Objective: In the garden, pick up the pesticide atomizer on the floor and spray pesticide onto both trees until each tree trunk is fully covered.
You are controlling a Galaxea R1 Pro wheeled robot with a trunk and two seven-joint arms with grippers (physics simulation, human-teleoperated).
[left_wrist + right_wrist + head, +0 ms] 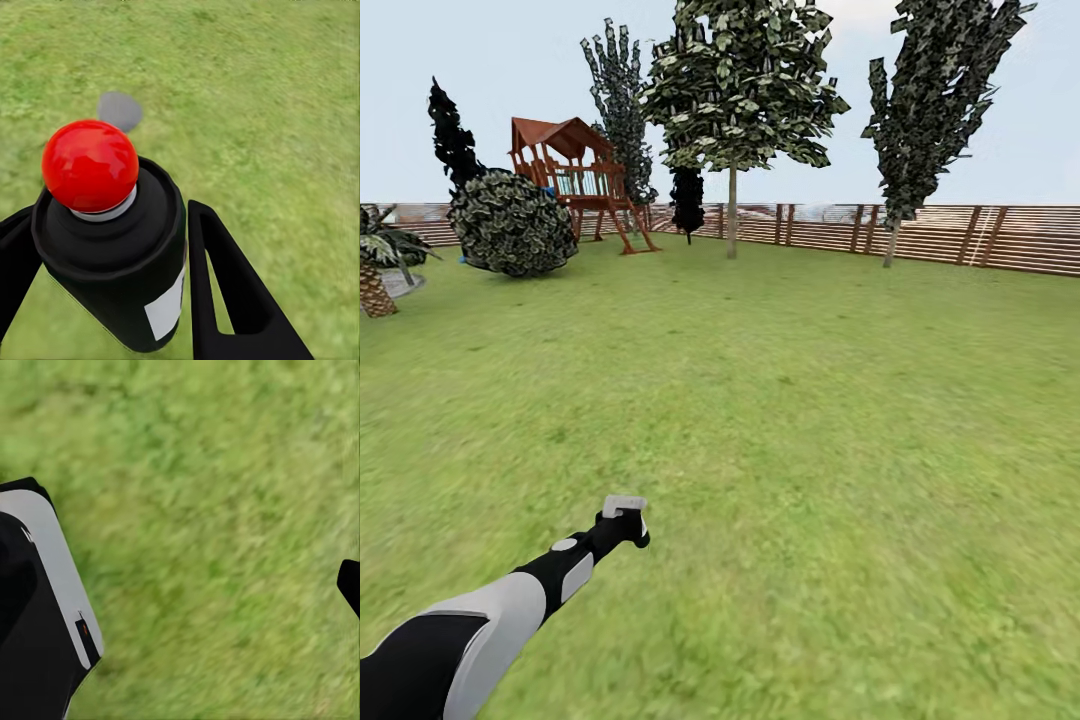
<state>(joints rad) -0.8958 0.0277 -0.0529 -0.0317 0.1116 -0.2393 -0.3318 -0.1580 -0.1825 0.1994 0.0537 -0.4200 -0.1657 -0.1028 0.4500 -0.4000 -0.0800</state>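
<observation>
Left gripper (112, 300): jaws clamped on the atomizer (112, 247), red knob on top, held low over the lawn (810, 450)
Right gripper: can't tell how the jaws stand
Trees: one (732, 205) mid-lawn, another (890, 240) by the fence (960, 235)
Playset (575, 175): far left

Counts. 2 trees with bare trunks: first tree (732, 200) at upper centre, second tree (891, 240) at upper right. 2 dark cypress columns (455, 140). 1 round bush (512, 222). 1 palm (374, 285). 1 playset (575, 175). 1 fence (960, 235). 1 pesticide atomizer (112, 247).
</observation>
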